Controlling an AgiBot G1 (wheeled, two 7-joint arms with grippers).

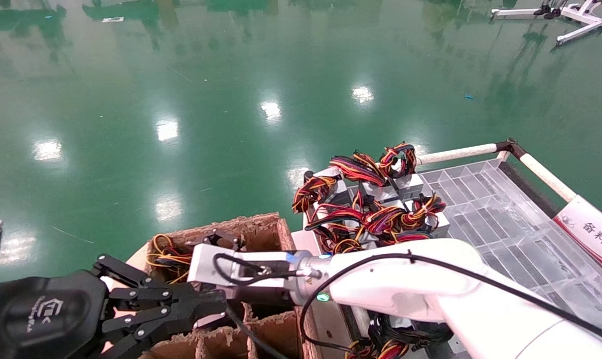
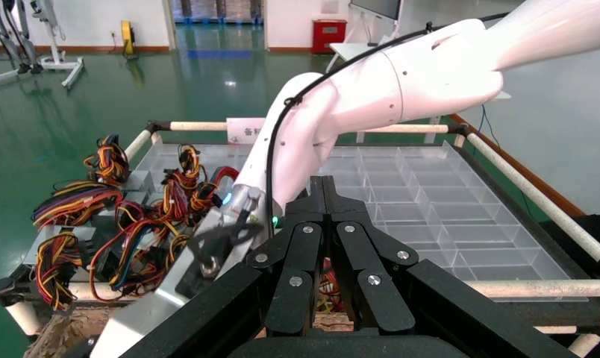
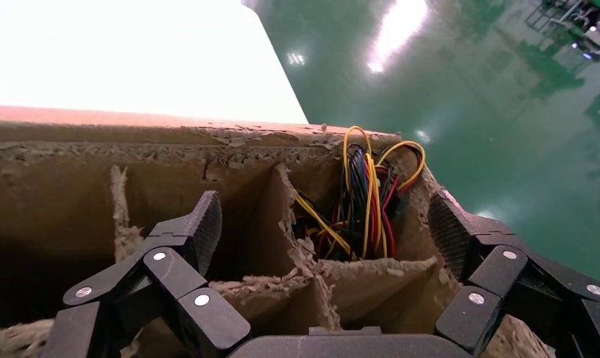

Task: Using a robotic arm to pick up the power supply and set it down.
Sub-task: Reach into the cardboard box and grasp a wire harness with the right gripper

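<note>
A power supply's red, yellow and black wires [image 3: 364, 205] stick up from a far corner cell of the torn cardboard divider box [image 3: 133, 149]; its metal body is hidden. The same wires [image 1: 169, 257] show in the head view at the box's [image 1: 261, 232] left back corner. My right gripper [image 3: 325, 231] hangs open just above the box, empty, its fingers [image 3: 200, 224] spread either side of the cells; it [image 1: 220, 240] ends the white arm [image 1: 405, 279]. My left gripper [image 2: 323, 183] is shut on nothing, level above the box [image 1: 209, 306]. Several more power supplies [image 1: 376, 209] are piled on the cart.
The pile [image 2: 125, 224] lies at the near-left end of a clear compartmented tray [image 1: 495, 214] on a cart with white padded rails [image 1: 460, 152]. A white sign with red edging [image 1: 592, 232] hangs on the right rail. Green glossy floor [image 1: 181, 99] stretches beyond.
</note>
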